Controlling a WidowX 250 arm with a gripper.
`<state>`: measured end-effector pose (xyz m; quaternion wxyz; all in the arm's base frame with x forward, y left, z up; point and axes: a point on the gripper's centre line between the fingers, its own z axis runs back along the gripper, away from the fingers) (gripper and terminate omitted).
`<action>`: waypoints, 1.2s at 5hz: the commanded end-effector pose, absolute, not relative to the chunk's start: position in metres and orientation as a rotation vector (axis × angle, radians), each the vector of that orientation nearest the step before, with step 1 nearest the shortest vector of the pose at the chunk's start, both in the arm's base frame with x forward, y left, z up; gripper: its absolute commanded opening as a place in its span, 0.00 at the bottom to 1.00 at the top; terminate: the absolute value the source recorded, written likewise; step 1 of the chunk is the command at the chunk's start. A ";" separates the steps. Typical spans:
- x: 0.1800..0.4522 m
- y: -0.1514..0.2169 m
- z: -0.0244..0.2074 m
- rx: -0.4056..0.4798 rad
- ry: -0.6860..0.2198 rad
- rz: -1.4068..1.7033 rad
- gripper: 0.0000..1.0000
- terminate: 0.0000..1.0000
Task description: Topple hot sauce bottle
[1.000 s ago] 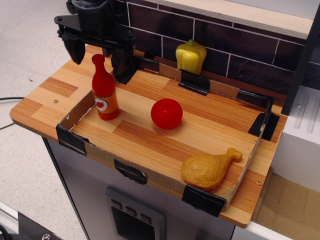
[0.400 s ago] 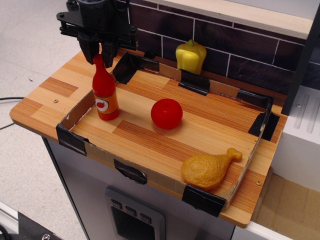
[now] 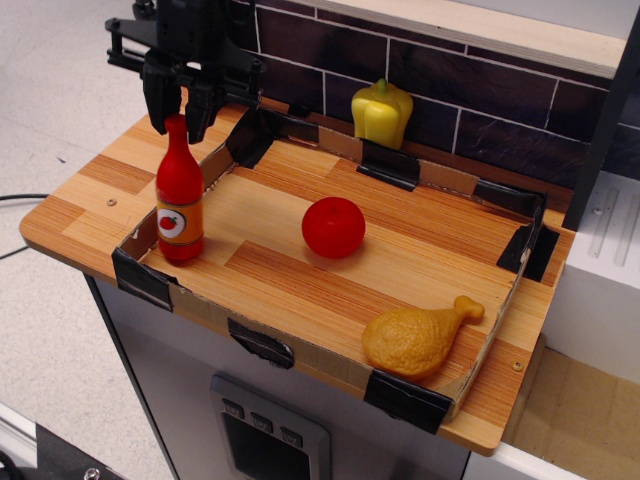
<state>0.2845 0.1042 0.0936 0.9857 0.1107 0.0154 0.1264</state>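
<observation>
One wooden counter (image 3: 90,200), brick-pattern backsplash behind. One shallow cardboard-walled tray (image 3: 300,345) on it, corners bound in black tape. One black robot gripper (image 3: 183,110) at 10 o'clock of tray, jaws narrow, straddling bottle cap; grip on cap not discernible. One yellow toy chicken drumstick (image 3: 420,338) at 4 o'clock, inside tray. One yellow toy bell pepper (image 3: 381,112) at 12 o'clock, outside tray against backsplash. One hot sauce bottle (image 3: 179,195), red, upright, at 9 o'clock by left wall; orange label band, white circle, red emblem, no legible writing. One red tomato-like ball (image 3: 333,227) near tray centre, well apart from bottle.
</observation>
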 end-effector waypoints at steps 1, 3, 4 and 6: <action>0.303 0.101 0.106 0.232 0.145 0.289 0.00 0.00; 0.328 0.091 0.085 0.168 -0.077 0.148 0.00 0.00; 0.336 0.093 0.082 0.108 -0.227 0.057 0.00 0.00; 0.359 0.098 0.060 0.072 -0.355 -0.027 0.00 0.00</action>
